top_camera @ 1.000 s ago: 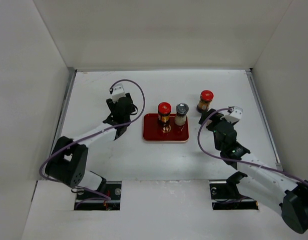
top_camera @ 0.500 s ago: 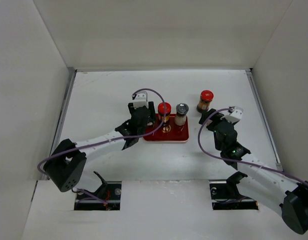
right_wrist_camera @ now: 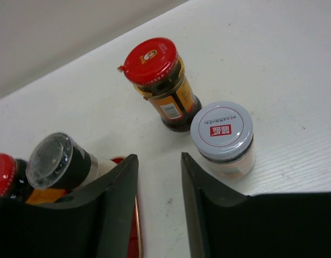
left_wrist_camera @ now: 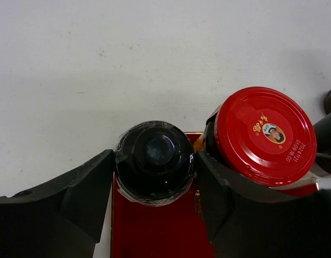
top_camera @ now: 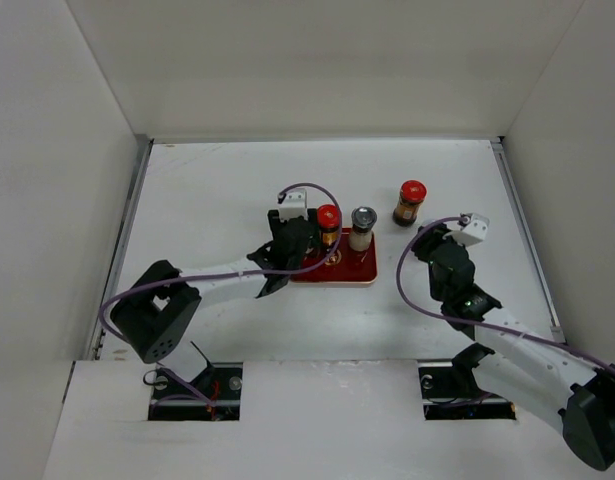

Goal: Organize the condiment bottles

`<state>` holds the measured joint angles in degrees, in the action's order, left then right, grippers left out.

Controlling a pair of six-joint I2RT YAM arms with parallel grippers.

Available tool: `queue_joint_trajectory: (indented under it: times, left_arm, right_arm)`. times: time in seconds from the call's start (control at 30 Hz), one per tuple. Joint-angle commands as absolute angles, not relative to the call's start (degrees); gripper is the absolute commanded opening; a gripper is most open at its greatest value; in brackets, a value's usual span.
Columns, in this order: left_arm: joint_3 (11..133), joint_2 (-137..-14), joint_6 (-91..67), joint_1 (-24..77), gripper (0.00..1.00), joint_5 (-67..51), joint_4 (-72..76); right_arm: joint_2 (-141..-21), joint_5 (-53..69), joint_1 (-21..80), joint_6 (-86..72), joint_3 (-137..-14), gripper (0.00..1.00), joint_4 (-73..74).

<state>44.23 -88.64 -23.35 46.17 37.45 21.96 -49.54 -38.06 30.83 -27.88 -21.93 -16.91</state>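
The left claw [left_wrist_camera: 154, 161] clamps the black-capped jar [left_wrist_camera: 154, 153] upright, cap skyward, at a corner of the red tray [left_wrist_camera: 154, 234]. Just right of its finger stands a red-capped jar [left_wrist_camera: 265, 137], its lid bearing a portrait logo and a date code. The right claw [right_wrist_camera: 159, 158] is narrowly parted and empty. Just right of it a grey-capped jar [right_wrist_camera: 222, 131], red logo on top, stands upright on the bench [right_wrist_camera: 294, 64].
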Motion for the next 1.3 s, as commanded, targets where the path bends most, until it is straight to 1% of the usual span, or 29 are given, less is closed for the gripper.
queue_joint_trajectory:
  times: [0.0, 0.03, 0.07, 0.1, 0.13, 0.17, 0.2, 0.23, 0.3, 0.37, 0.43, 0.57, 0.7, 0.8, 0.9, 0.93, 1.03, 1.1, 1.27]
  left_arm:
    - [46.0, -87.6, -23.9, 47.1, 0.52, 40.1, 27.4]
    - [45.6, -87.2, -23.8, 47.6, 0.55, 41.0, 27.6]
    - [45.3, -86.7, -23.7, 48.0, 0.59, 41.8, 27.9]
    - [45.1, -86.2, -23.6, 48.2, 0.63, 42.4, 28.2]
    - [44.9, -85.8, -23.5, 48.3, 0.66, 42.6, 28.5]
    - [44.7, -85.3, -23.5, 48.3, 0.71, 42.8, 28.6]
    - [44.6, -84.8, -23.6, 48.4, 0.76, 42.9, 28.7]
    - [44.5, -84.5, -23.6, 48.6, 0.8, 43.0, 29.1]
    - [44.3, -83.9, -23.4, 48.6, 0.85, 43.0, 29.8]
    - [43.2, -82.4, -23.6, 48.5, 0.86, 42.8, 30.8]
    - [41.1, -80.4, -23.7, 48.6, 0.87, 42.4, 33.3]
    - [36.8, -75.7, -23.6, 48.6, 0.87, 42.1, 36.6]
    - [32.0, -70.2, -23.6, 48.4, 0.88, 41.6, 36.6]
    - [27.0, -65.8, -23.7, 48.6, 0.88, 41.4, 36.8]
    - [22.5, -62.0, -23.8, 48.3, 0.88, 41.6, 36.7]
    - [21.2, -60.7, -23.8, 48.0, 0.88, 41.8, 36.7]
    - [17.5, -57.3, -24.0, 47.2, 0.88, 42.1, 36.5]
    - [15.7, -55.0, -24.1, 46.5, 0.88, 42.2, 36.5]
    - [13.5, -51.9, -24.2, 44.4, 0.88, 42.4, 37.6]
  right_arm:
    - [-47.4, -44.1, 30.0, -27.8, -23.2, 0.41, -16.6]
    - [-47.3, -45.2, 29.8, -27.5, -23.2, 0.42, -16.2]
    - [-47.5, -46.5, 29.3, -26.9, -23.4, 0.46, -15.6]
    - [-48.0, -47.8, 28.7, -26.5, -23.7, 0.57, -15.2]
    - [-49.1, -48.9, 28.2, -26.3, -24.1, 0.75, -15.1]
    - [-50.0, -49.5, 27.6, -26.2, -24.2, 0.86, -15.0]
    - [-51.5, -49.7, 26.8, -26.1, -24.5, 0.96, -15.1]
    - [-53.4, -49.7, 25.9, -26.0, -25.3, 1.0, -14.9]
    - [-57.7, -49.2, 25.0, -25.5, -27.1, 1.0, -14.2]
    - [-62.6, -47.9, 24.9, -25.4, -29.3, 1.0, -13.0]
    - [-67.7, -46.5, 24.8, -25.0, -31.4, 1.0, -12.5]
    - [-73.6, -44.9, 23.5, -25.5, -33.0, 1.0, -14.1]
    - [-76.4, -43.9, 22.1, -25.7, -33.9, 1.0, -15.0]
    - [-77.2, -43.0, 21.1, -25.8, -33.5, 0.79, -16.7]
    - [-75.4, -43.1, 21.0, -25.8, -31.9, 0.6, -18.8]
    - [-73.9, -43.5, 21.1, -25.8, -31.2, 0.56, -19.1]
    - [-66.2, -46.0, 25.1, -25.6, -29.0, 0.54, -17.0]
    - [-59.6, -47.3, 28.4, -25.9, -28.4, 0.55, -12.9]
    - [-49.8, -45.4, 37.7, -28.7, -28.8, 0.55, -4.8]
